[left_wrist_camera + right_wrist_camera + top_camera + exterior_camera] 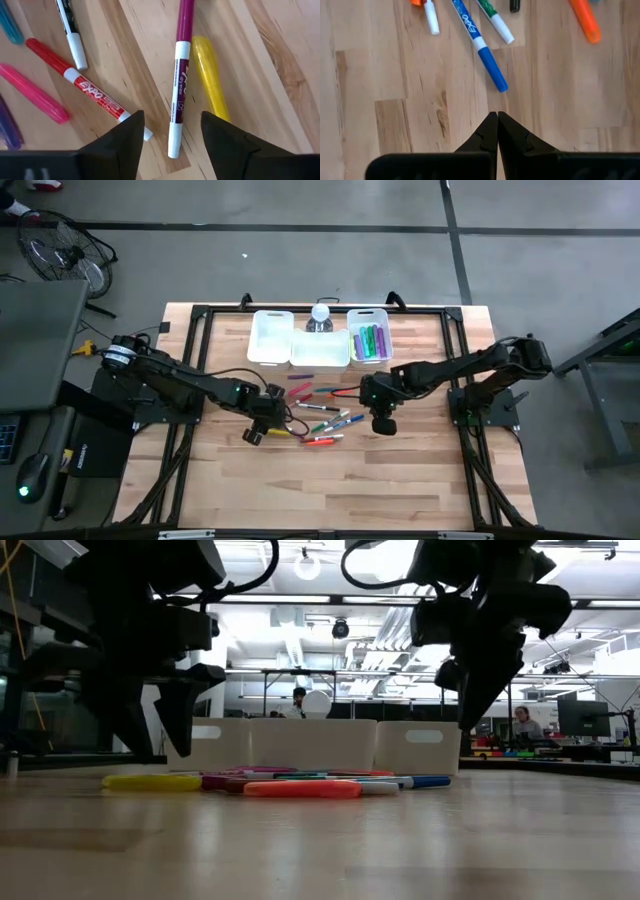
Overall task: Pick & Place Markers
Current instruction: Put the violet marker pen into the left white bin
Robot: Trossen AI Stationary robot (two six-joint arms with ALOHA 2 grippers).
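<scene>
Several markers (pixel 322 417) in mixed colours lie flat on the wooden table, in a loose group at its middle. My left gripper (pixel 171 131) is open above the left end of the group, its fingers on either side of the white end of a magenta marker (pixel 179 82), with a yellow marker (pixel 209 77) beside it; it touches nothing. My right gripper (pixel 497 131) is shut and empty, above bare wood just right of the group, near a blue marker (pixel 482 47). More markers lie in the right white bin (pixel 369 340).
Three white bins (pixel 300 340) stand in a row at the table's far side, with a small bottle (pixel 320 317) behind them. In the low view people show in the room beyond the table. Bare wood lies toward the table's near edge.
</scene>
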